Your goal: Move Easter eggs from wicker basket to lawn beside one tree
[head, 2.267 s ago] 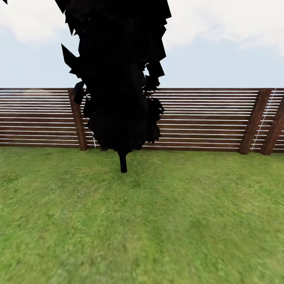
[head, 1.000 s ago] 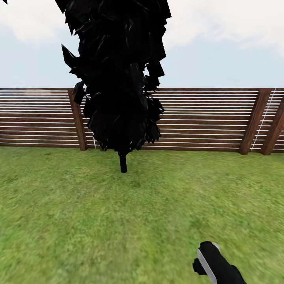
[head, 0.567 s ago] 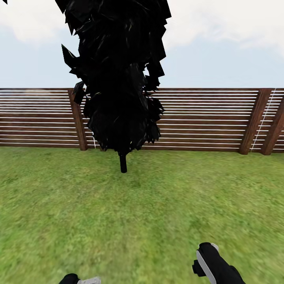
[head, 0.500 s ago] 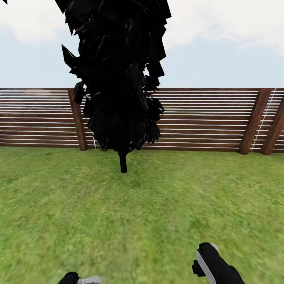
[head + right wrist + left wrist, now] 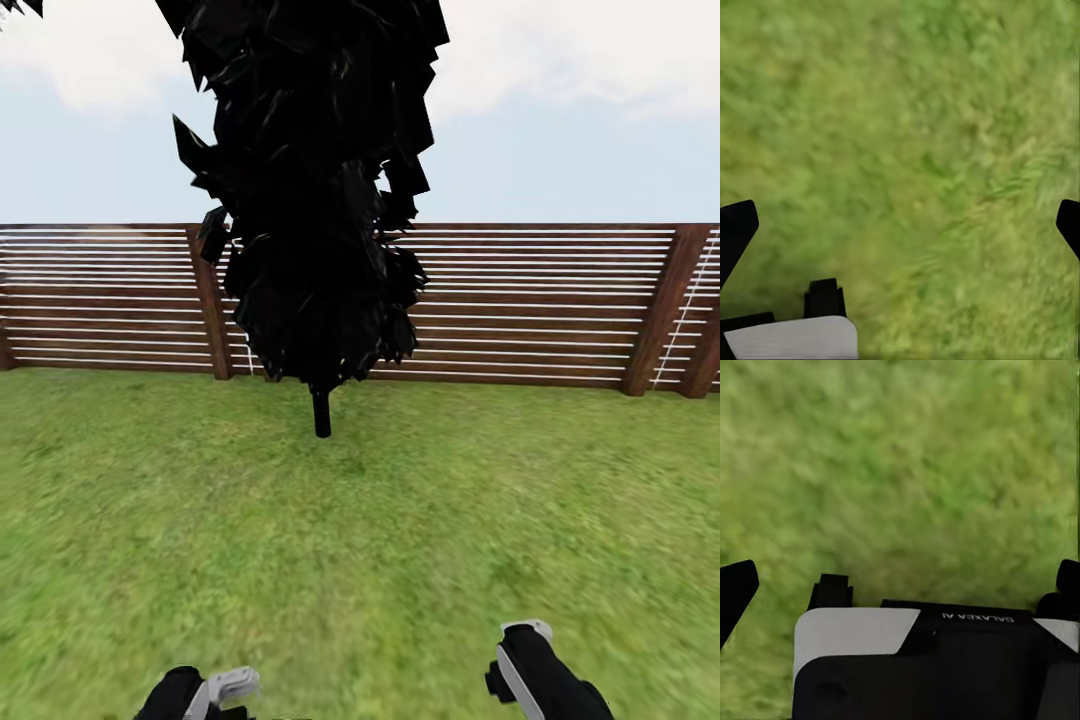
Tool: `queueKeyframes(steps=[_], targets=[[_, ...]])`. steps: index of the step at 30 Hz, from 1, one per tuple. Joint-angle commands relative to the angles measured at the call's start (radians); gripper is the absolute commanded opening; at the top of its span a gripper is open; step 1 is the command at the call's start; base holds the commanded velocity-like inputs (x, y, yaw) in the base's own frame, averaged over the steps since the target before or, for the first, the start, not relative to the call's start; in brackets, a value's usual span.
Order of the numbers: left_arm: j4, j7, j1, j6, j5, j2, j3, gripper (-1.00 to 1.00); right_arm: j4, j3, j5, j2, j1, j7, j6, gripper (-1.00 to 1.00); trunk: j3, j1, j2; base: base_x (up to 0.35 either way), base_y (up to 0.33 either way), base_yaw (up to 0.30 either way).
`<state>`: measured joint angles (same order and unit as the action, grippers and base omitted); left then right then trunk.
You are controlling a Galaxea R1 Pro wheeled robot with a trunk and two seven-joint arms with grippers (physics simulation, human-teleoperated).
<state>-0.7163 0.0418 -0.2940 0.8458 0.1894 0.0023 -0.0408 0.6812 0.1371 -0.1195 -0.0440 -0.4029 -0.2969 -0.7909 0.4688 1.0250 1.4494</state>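
Both grippers, left (image 5: 900, 585) and right (image 5: 900, 225), hang spread and empty over the lawn (image 5: 400, 520). Ahead stands a black tree (image 5: 315, 200) before the fence (image 5: 540, 300). No basket or eggs in sight; the robot would do well to turn and search.
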Motion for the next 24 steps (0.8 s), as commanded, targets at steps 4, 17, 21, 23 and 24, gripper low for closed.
queueKeyframes(steps=[4,17,21,23,24], targets=[[-0.050,0.033,0.000,0.011,0.007,-0.012,0.000,1.00,-0.011,0.006,-0.018,0.000,-0.001,-0.008,0.001,1.00,0.001,0.000,0.001,0.000,0.000,0.149],[-0.056,0.106,0.000,0.016,0.008,0.068,-0.091,1.00,-0.017,0.000,-0.021,-0.012,-0.001,-0.014,0.040,1.00,0.001,0.000,0.001,0.000,0.000,0.025],[-0.043,0.100,0.000,0.017,0.009,0.080,-0.091,1.00,-0.018,0.001,-0.018,-0.012,-0.001,-0.015,0.047,1.00,0.001,0.000,0.001,0.000,0.000,0.187],[-0.021,0.089,0.000,0.019,0.009,0.080,-0.090,1.00,-0.018,0.002,-0.020,-0.011,-0.001,-0.011,0.044,1.00,0.001,0.000,0.001,0.000,0.000,0.091],[-0.017,0.087,0.000,0.019,0.009,0.078,-0.088,1.00,-0.019,0.001,-0.019,-0.011,-0.001,-0.011,0.043,1.00,0.001,0.000,0.001,0.000,0.000,0.034]])
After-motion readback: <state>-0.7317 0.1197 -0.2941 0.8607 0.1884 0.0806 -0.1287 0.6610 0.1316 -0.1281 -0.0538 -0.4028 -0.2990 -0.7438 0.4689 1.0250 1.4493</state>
